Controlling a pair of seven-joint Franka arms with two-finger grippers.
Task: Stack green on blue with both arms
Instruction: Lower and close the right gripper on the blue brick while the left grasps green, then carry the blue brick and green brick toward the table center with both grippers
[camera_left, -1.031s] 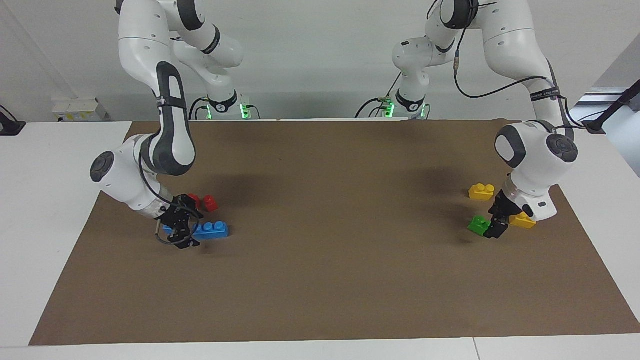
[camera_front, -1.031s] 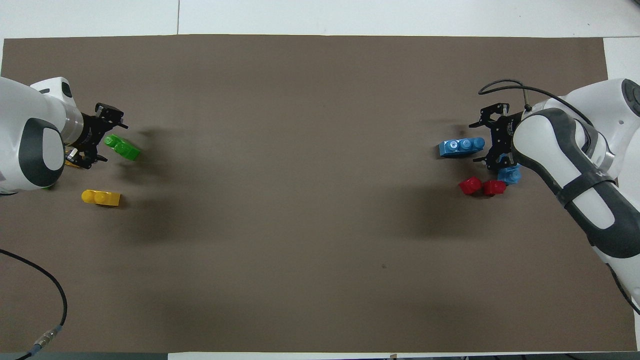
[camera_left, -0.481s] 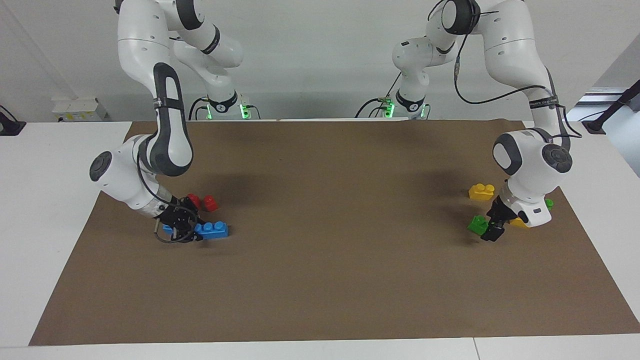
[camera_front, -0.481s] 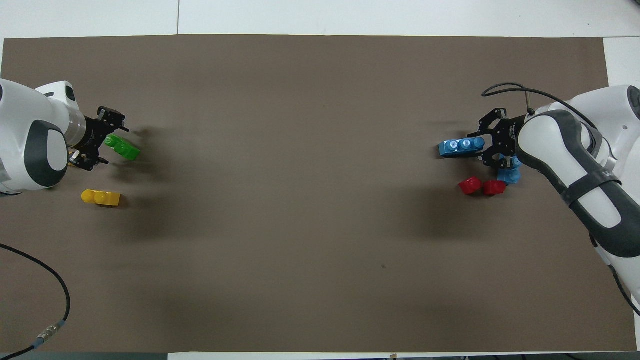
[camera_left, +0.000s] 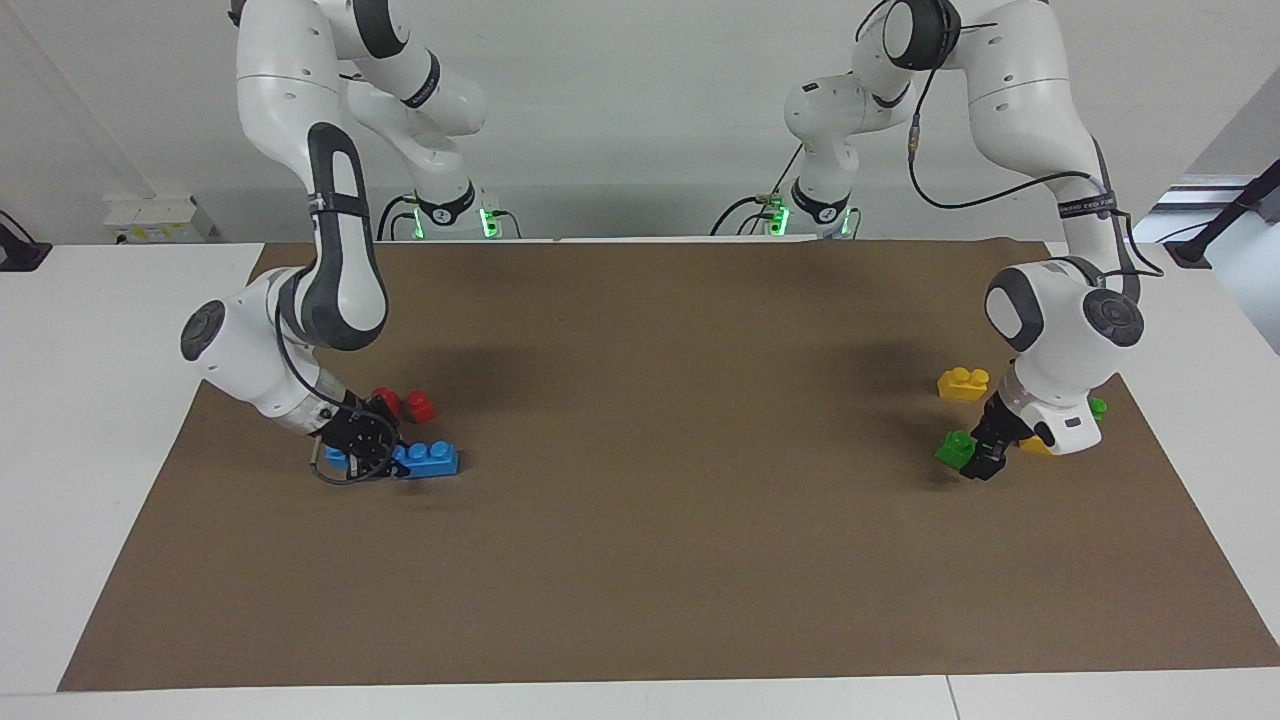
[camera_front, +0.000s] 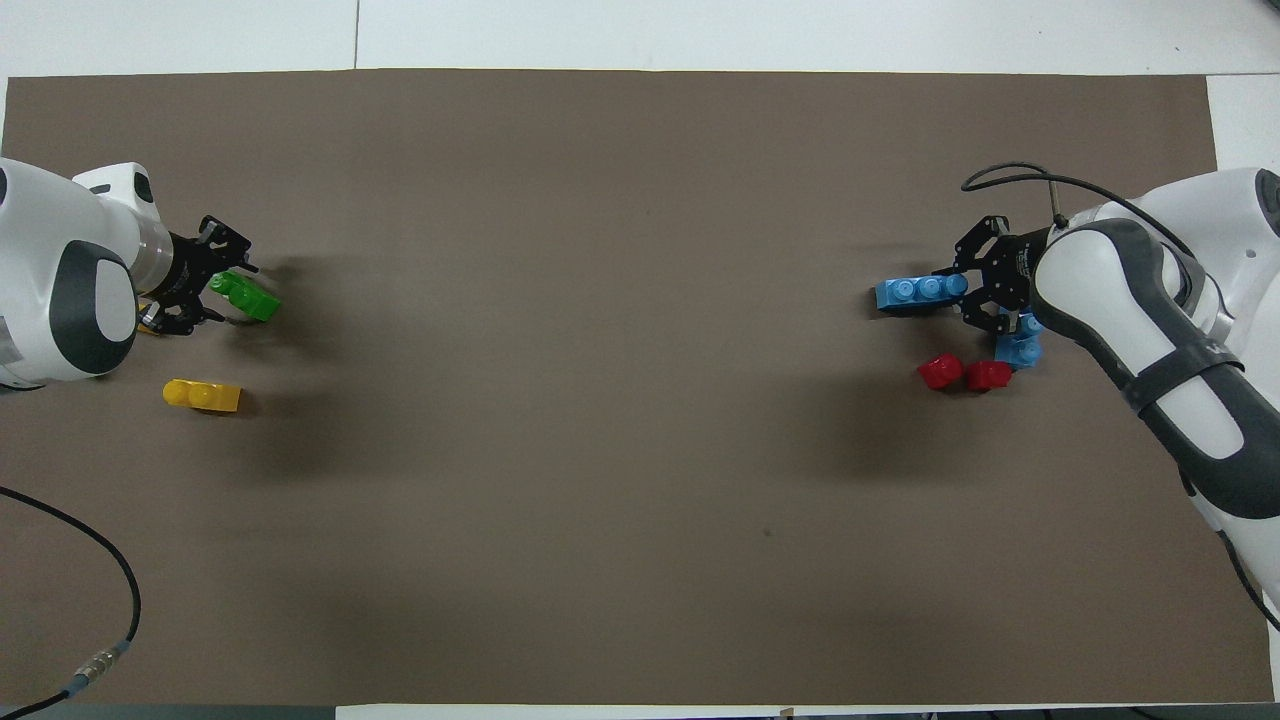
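Brown paper (camera_left: 640, 560) covers the table, and we have our two arms low at its two ends. Our left gripper (camera_left: 985, 455) (camera_front: 205, 292) is down at the green brick (camera_left: 955, 449) (camera_front: 245, 296), which lies on the paper at the left arm's end. The fingers stand on both sides of the brick's end, but we cannot tell if they already press it. A yellow brick (camera_left: 963, 383) (camera_front: 202, 395) lies nearer to the robots than the green one, and a second green brick (camera_left: 1098, 407) shows just beside the left wrist.

Our right gripper (camera_left: 372, 455) (camera_front: 985, 290) is down at the end of the blue brick (camera_left: 430, 459) (camera_front: 920, 293), at the right arm's end. Its fingers are at that end; whether they grip it, we cannot tell. A second blue brick (camera_front: 1020, 345) lies partly under the gripper. Two red bricks (camera_left: 405, 405) (camera_front: 965, 373) lie side by side, a little nearer to the robots than the blue one.
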